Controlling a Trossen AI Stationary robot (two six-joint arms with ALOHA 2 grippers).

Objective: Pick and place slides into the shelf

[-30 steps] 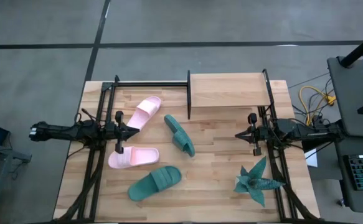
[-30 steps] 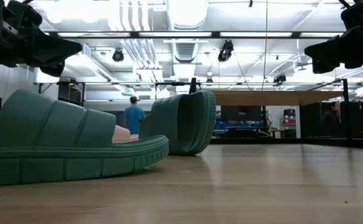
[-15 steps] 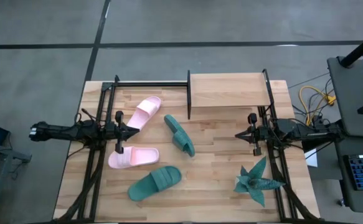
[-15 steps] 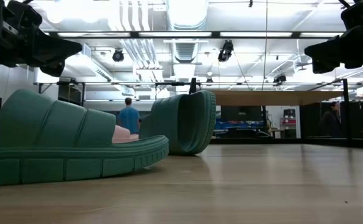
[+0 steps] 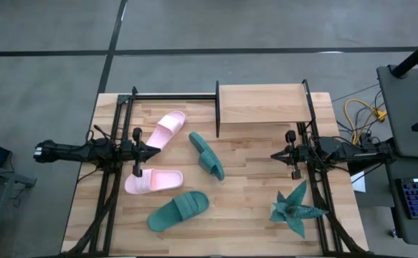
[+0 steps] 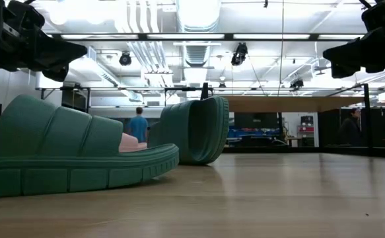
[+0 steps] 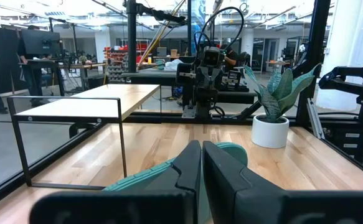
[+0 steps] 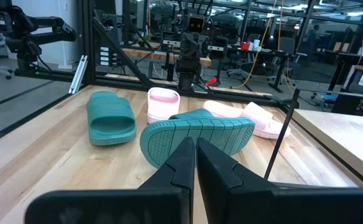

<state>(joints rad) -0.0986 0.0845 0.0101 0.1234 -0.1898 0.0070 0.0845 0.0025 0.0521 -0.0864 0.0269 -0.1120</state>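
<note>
Wooden table (image 5: 252, 208) bearing empty shelf (image 5: 262, 104) at its far edge; four slides, two pink (image 5: 164, 130) (image 5: 153, 181) and two teal (image 5: 206, 155) (image 5: 178, 210), left of centre; left gripper (image 5: 151, 150) and right gripper (image 5: 274, 155), jaws closed, holding nothing

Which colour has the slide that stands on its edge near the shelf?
Dark teal green; the right wrist view shows it best.
</note>
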